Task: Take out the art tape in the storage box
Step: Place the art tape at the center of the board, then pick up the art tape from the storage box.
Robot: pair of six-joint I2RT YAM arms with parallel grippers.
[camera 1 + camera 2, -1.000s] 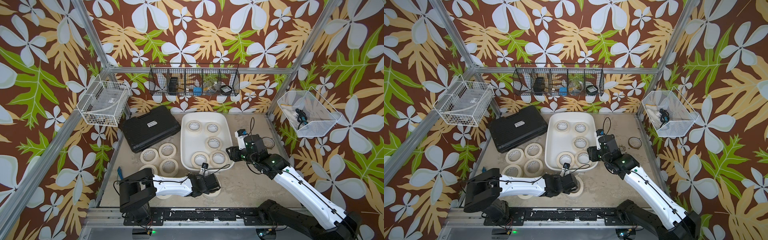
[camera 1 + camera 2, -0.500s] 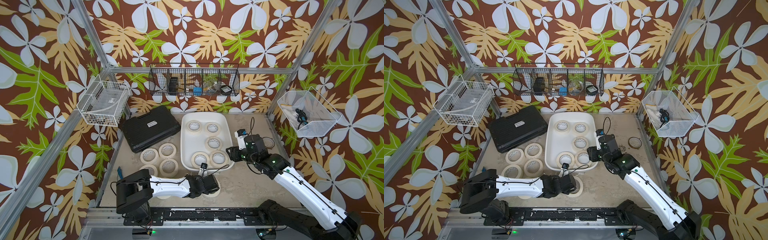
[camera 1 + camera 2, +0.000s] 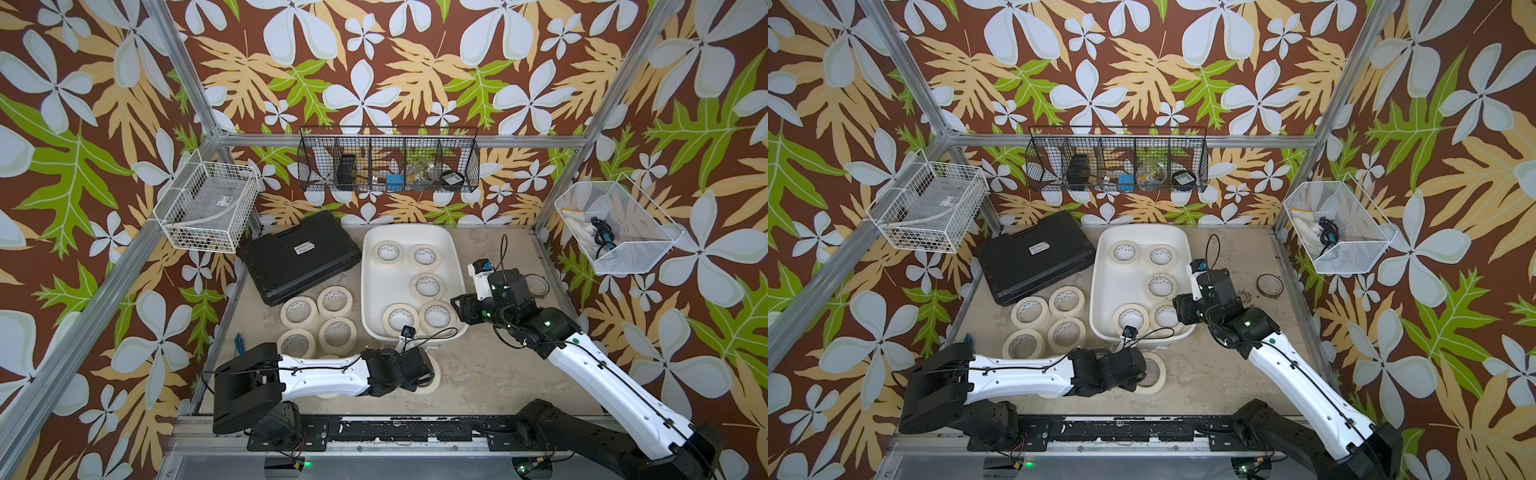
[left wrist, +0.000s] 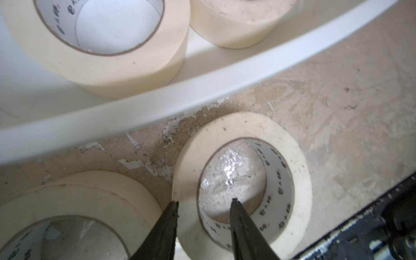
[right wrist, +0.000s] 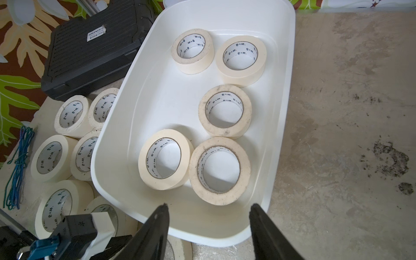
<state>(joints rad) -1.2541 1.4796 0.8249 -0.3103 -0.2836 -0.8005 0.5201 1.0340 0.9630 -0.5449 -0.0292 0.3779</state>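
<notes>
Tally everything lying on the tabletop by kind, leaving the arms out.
art tape rolls: 12 (5 in the box, 7 out on the table, some partly hidden by the left arm)
storage box: 1
black hard case: 1
thin brown ring: 1
blue-green cord: 1
Total: 16

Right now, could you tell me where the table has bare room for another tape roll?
Free: the table right of the white box, beyond the right arm, and the near strip between that arm and the roll at the left end effector. Crowded: left of the box, where rolls fill the gap beside the black case.
</notes>
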